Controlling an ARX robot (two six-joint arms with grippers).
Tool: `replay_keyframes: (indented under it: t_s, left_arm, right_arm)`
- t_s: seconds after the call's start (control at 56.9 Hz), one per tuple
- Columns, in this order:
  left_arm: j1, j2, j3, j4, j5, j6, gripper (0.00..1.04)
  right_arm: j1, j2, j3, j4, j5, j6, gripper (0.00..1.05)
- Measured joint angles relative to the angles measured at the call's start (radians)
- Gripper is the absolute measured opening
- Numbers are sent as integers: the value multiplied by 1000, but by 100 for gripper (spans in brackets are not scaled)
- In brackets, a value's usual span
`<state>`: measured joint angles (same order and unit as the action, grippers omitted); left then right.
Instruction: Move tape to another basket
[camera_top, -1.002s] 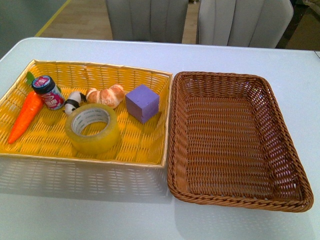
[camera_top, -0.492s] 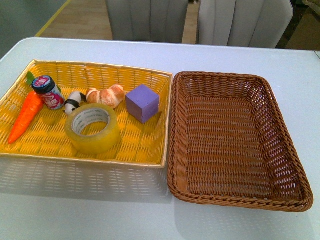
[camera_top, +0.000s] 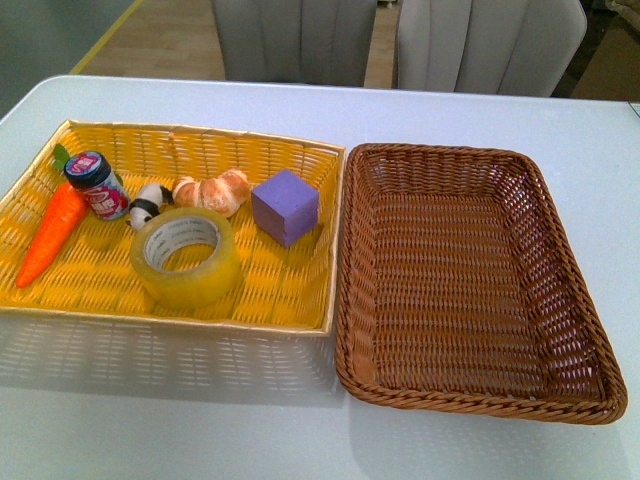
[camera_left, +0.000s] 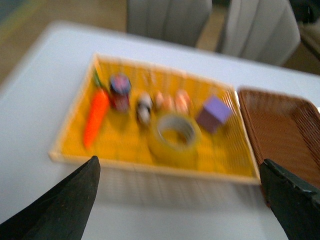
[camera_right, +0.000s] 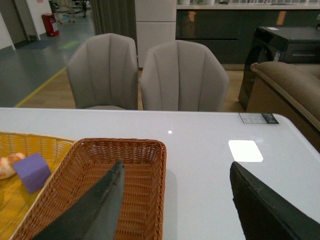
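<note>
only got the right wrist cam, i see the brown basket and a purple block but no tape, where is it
observer: The tape lies flat, hole up, in the yellow basket, toward its near side.
operator: is the left arm on it
observer: No. The left gripper hangs short of the yellow basket, jaws wide open with nothing between them.
operator: whole brown basket free
observer: Yes. The front view shows the brown basket with nothing in it anywhere.
</note>
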<state>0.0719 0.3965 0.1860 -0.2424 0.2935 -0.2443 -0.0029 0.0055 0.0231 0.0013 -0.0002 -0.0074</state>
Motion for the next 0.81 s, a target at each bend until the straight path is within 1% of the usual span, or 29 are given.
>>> replay_keyframes:
  t_s: [0.018,0.035,0.053,0.088,0.123,0.141,0.264,0.404,0.475,0.615,0.809]
  left_arm:
    - [0,42,8,27,3,-14,96]
    - [0,63,12,43,3,-18,96]
    - [0,104,19,75,2,-25,96]
    - [-2,166,31,127,-2,-35,96]
    - [-8,251,46,201,-6,-42,96]
    - [-10,273,49,220,-9,-42,96]
    - [-60,629,114,489,-72,-10,96]
    - [-111,1007,217,670,-114,42,96]
    - [-127,1155,268,709,-131,58,96]
    - [-136,1402,385,721,-135,63,96]
    - [-137,1616,529,710,-163,79,96]
  right_arm:
    - [0,0,0,0,0,0,79]
    - [0,0,0,0,0,0,80]
    - [0,0,0,0,0,0,85]
    - [0,0,0,0,0,0,89]
    - [0,0,0,0,0,0,95]
    - [0,0,0,0,0,0,96]
    - [0,0,0,0,0,0,96]
    - [0,0,0,0,0,0,96]
    - [0,0,0,0,0,0,96]
    - [1,0,0,0,0,0,96]
    - [1,0,0,0,0,0,96]
